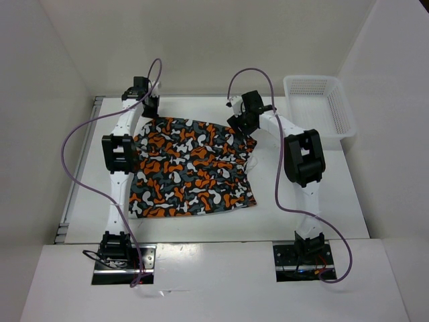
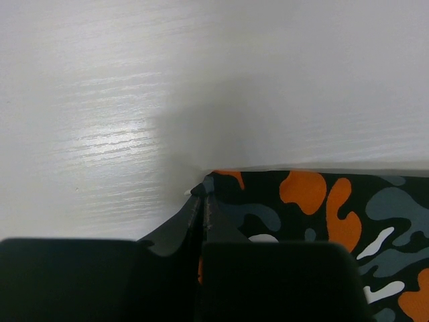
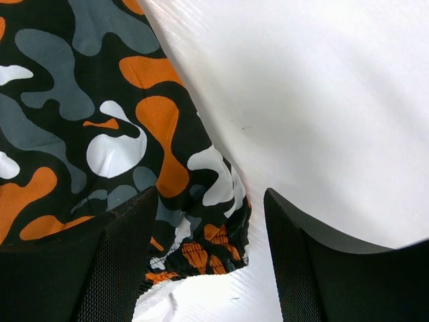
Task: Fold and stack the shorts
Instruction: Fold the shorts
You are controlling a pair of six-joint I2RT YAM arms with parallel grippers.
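The shorts, in an orange, grey, white and black blotch print, lie spread flat in the middle of the table. My left gripper is at their far left corner. In the left wrist view it is shut on that corner of the shorts. My right gripper is at the far right corner. In the right wrist view it is open, its jaws either side of the elastic waistband corner, which lies on the table.
A white mesh basket stands at the far right of the table. Side walls close in the table on both sides. Purple cables loop over both arms.
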